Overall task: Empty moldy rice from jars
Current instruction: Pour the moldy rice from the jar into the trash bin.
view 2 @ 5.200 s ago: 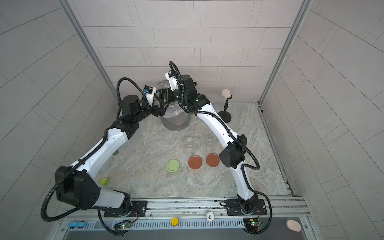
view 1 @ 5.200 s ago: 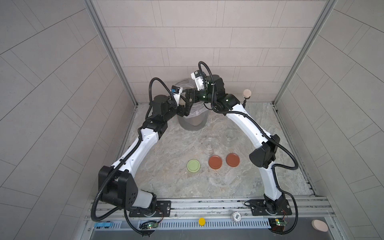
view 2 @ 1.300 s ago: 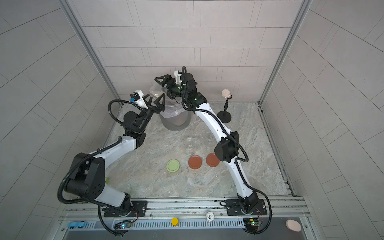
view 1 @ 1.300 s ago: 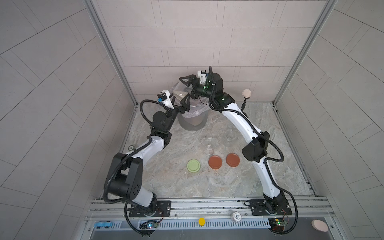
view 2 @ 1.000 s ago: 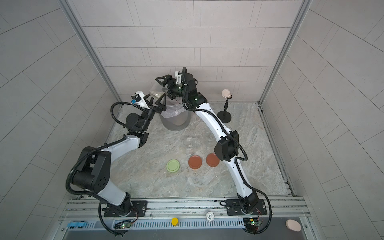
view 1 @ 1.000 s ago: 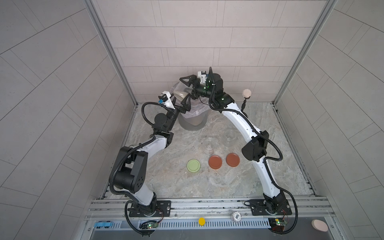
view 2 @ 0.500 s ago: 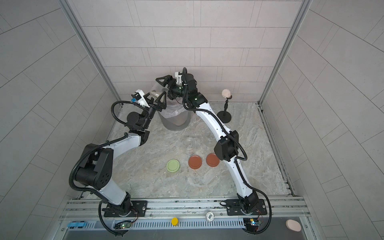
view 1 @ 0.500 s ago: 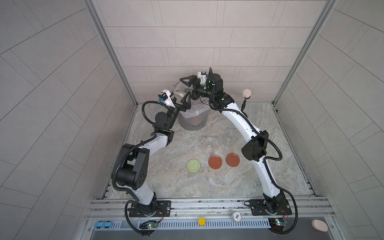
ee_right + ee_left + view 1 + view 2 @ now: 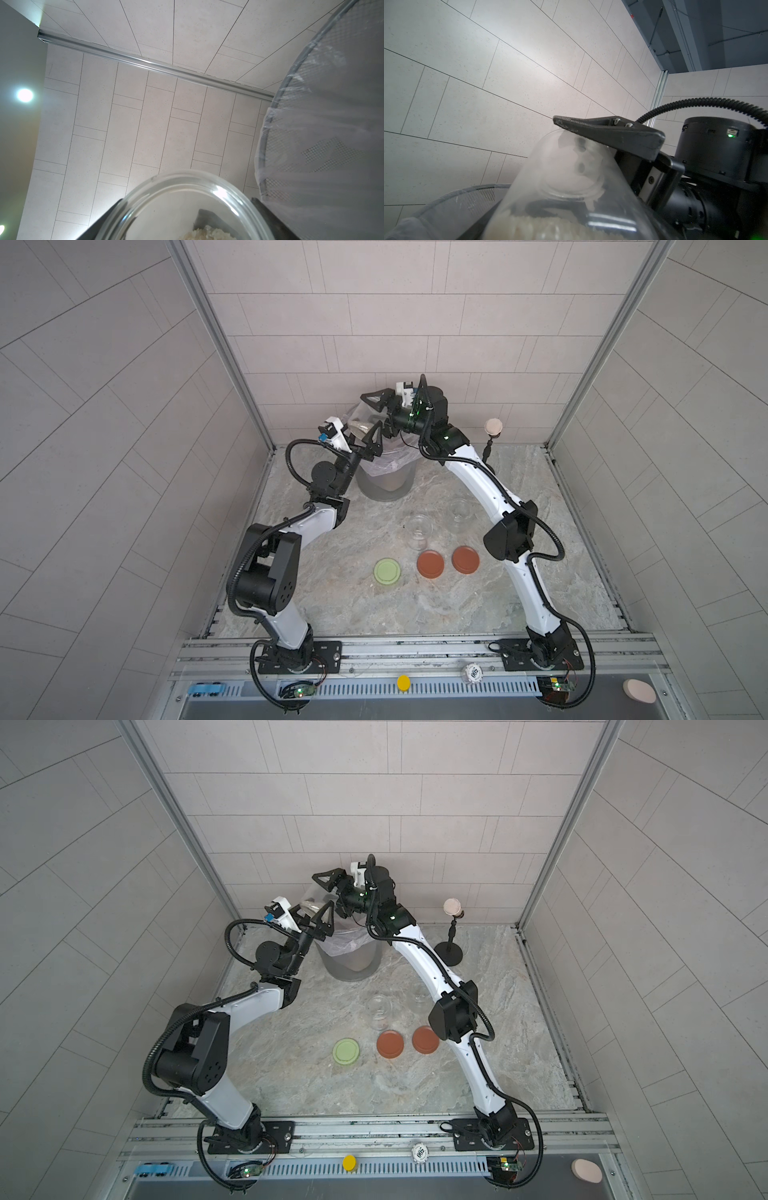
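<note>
An open clear glass jar [image 9: 360,428] [image 9: 311,903] hangs tilted above the bin's left rim, and my right gripper [image 9: 370,412] is shut on it from the sides. The moldy rice [image 9: 207,234] [image 9: 539,229] clings inside as a pale clump. My left gripper [image 9: 363,439] [image 9: 313,919] is right at the jar from below-left, jaws apart; whether they touch the glass is unclear. In the left wrist view a right finger [image 9: 608,133] lies across the jar's far end. Two more jars [image 9: 419,526] [image 9: 459,514] stand empty on the table.
A grey mesh bin [image 9: 386,485] [image 9: 322,124] with a clear liner stands at the back. A green lid [image 9: 387,571] and two rust-red lids [image 9: 430,564] [image 9: 466,560] lie near the front. A small stand with a pink ball [image 9: 493,427] is at the back right.
Five seconds ago both grippers were lower at the bin's rim; the jar now hangs higher. Over the last second the left arm's elbow drew in while its gripper stayed at the jar.
</note>
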Controlling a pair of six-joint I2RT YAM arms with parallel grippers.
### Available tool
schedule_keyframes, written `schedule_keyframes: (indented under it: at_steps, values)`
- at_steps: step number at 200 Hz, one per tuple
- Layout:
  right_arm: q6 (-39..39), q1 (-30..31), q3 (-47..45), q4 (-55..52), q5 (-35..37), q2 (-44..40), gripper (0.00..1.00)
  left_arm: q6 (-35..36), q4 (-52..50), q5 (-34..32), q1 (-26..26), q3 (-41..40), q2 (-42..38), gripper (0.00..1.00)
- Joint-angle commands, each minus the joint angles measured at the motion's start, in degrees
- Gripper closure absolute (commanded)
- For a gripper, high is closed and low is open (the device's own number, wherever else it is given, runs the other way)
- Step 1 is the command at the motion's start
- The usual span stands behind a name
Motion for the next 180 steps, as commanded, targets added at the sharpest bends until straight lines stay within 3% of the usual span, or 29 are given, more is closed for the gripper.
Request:
schedule_keyframes:
  at_steps: [1,24,54,63,80,107,132,180]
  values:
    - [2.07,0.12,2.68,5.37,-1.16,-1.11,0.68,-1.09,2.53,1.15,0.06,2.32,0.88,0.12]
    - [2.23,0.12,2.69,5.33,-1.43,-1.16,0.68,-1.36,2.62,0.67,0.06,2.82,1.20,0.17]
    - [2.33,0.17,2.69,5.08,-1.49,-1.17,0.61,-1.74,2.62,0.61,0.01,4.27,1.71,0.50]
    - [2.27,0.03,2.69,5.10,-1.35,-1.18,0.55,-1.76,2.56,0.58,0.14,4.31,1.75,0.57]
    - [2.14,-0.39,2.69,4.47,-1.23,-1.45,0.31,-1.99,2.53,-0.55,0.67,3.91,1.61,0.70]
    - [0.65,-1.17,2.69,1.99,-0.88,-2.15,0.12,-3.95,2.45,-0.73,2.29,3.97,1.92,0.87]
    - [-1.88,-1.69,2.66,-1.56,-0.60,-3.22,0.01,-6.03,2.37,0.18,3.37,5.09,2.52,0.94]
    - [-3.87,-2.55,2.69,-7.44,-1.22,-3.76,0.00,-6.81,-0.50,2.06,3.57,8.32,3.31,1.00]
